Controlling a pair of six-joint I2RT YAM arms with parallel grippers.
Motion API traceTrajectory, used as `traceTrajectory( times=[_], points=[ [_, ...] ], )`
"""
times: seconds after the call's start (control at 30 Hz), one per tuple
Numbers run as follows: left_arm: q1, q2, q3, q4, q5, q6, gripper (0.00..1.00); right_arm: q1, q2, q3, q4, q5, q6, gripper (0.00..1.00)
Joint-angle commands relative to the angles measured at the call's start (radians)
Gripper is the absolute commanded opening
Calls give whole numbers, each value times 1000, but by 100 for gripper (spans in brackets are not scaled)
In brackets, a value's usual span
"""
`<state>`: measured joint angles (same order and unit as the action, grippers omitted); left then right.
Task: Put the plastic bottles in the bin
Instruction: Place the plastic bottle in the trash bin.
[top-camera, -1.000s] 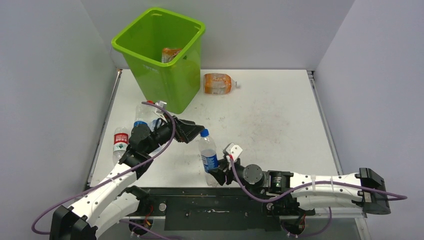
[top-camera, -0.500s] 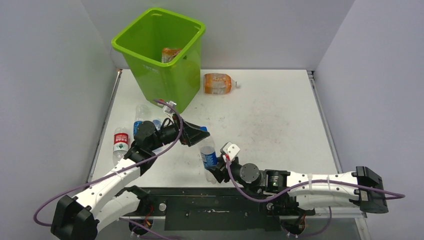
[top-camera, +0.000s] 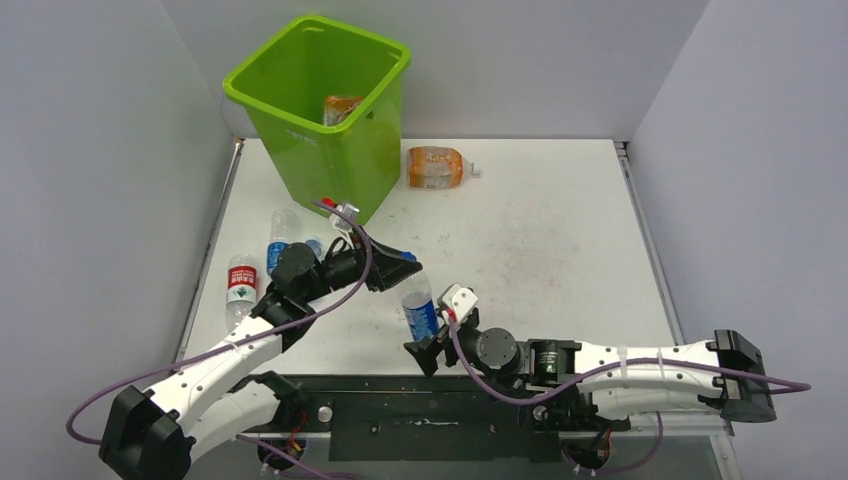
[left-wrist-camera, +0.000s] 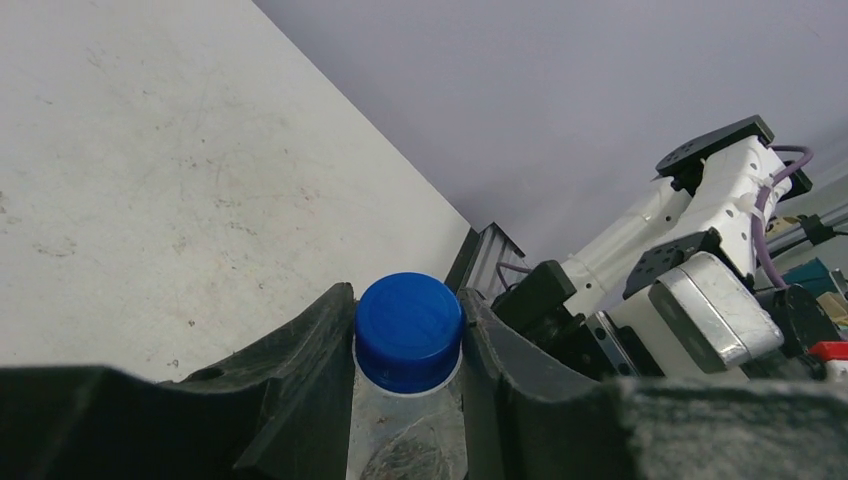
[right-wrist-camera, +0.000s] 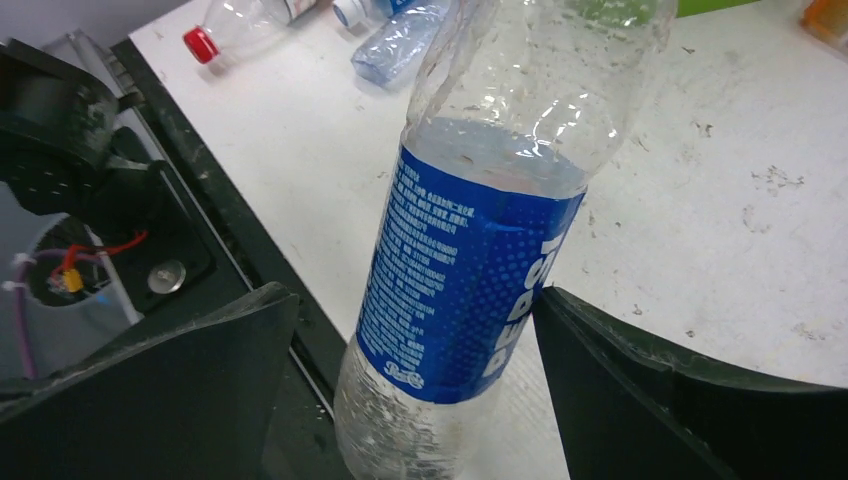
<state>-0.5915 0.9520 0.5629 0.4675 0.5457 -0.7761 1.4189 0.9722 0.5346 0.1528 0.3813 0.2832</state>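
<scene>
**Clerk:** Clock face laid on the table as seen from above, six at your bases. Nearest item?

**Arms:** One blue-label Pepsi bottle, at six o'clock, held slightly tilted in the air. My left claw is closed on its blue cap, a finger against each side. My right claw stands wide, jaws flanking the label and gripping nothing.

**Clerk:** Loose stock?

**Arms:** At nine o'clock, one red-label bottle, lying by the table edge. Beyond it, toward ten, a second blue-label bottle and a crumpled clear bottle beside it. At twelve, one orange bottle, on its side near the bin.

**Clerk:** Delivered?

**Arms:** Bin at eleven, far corner. One binned bottle, orange, shows inside. Anything deeper is hidden by the wall.

**Clerk:** Balance?

**Arms:** By my reckoning, early to middle: one bottle in hand and not yet carried over, and four on the table left to fetch.
</scene>
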Motion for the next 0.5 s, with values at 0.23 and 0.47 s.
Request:
traceTrajectory(
  times=[0.23, 0.47],
  points=[
    [-7, -41, 222, -29, -308, 205, 0, 43, -170, 207, -127, -51, 160, 90],
    [-5, -35, 487, -141, -464, 448, 0, 44, -304, 133, -1, -8, 132, 90]
  ],
)
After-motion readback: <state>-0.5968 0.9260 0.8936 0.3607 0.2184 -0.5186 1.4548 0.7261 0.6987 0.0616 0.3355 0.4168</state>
